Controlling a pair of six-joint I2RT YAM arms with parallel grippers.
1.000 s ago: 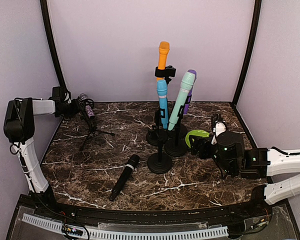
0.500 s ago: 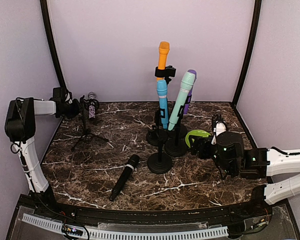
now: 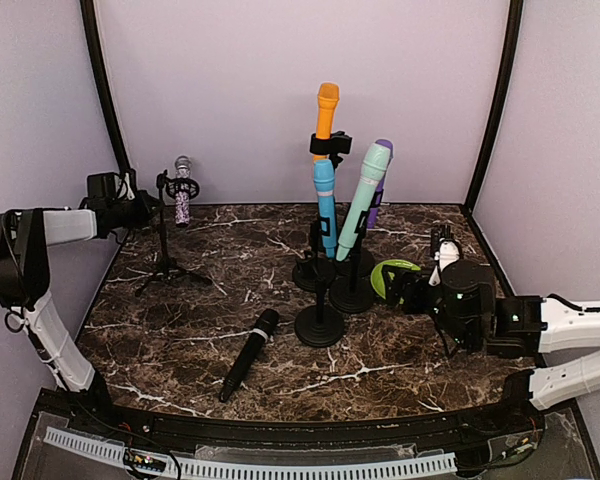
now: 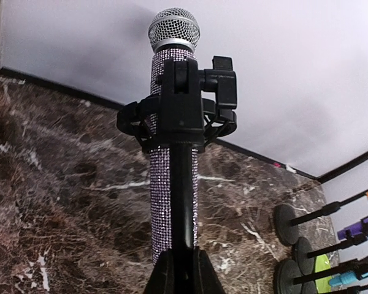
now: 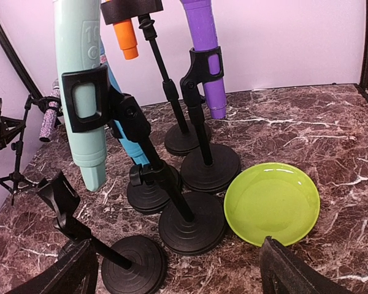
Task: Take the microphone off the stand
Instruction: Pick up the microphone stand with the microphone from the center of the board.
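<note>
A purple glitter microphone (image 3: 183, 197) with a silver mesh head sits upright in the clip of a thin black tripod stand (image 3: 163, 245) at the far left. My left gripper (image 3: 142, 209) is shut on the stand's pole just below the clip. In the left wrist view the pole (image 4: 183, 202) runs up between my fingers (image 4: 157, 277), in front of the microphone (image 4: 161, 202). My right gripper (image 3: 412, 291) is open and empty near the right side. Its fingers (image 5: 291, 272) frame the stand bases.
A black microphone (image 3: 250, 353) lies loose on the marble table (image 3: 180, 330). A cluster of round-base stands (image 3: 320, 325) at centre holds orange (image 3: 326, 108), blue (image 3: 326, 205), teal (image 3: 364, 198) and purple microphones. A green plate (image 5: 273, 202) lies right of them.
The tripod stand, tilted to the left before, now stands upright with the microphone higher. My left gripper has moved up while holding it. The right arm has barely moved.
</note>
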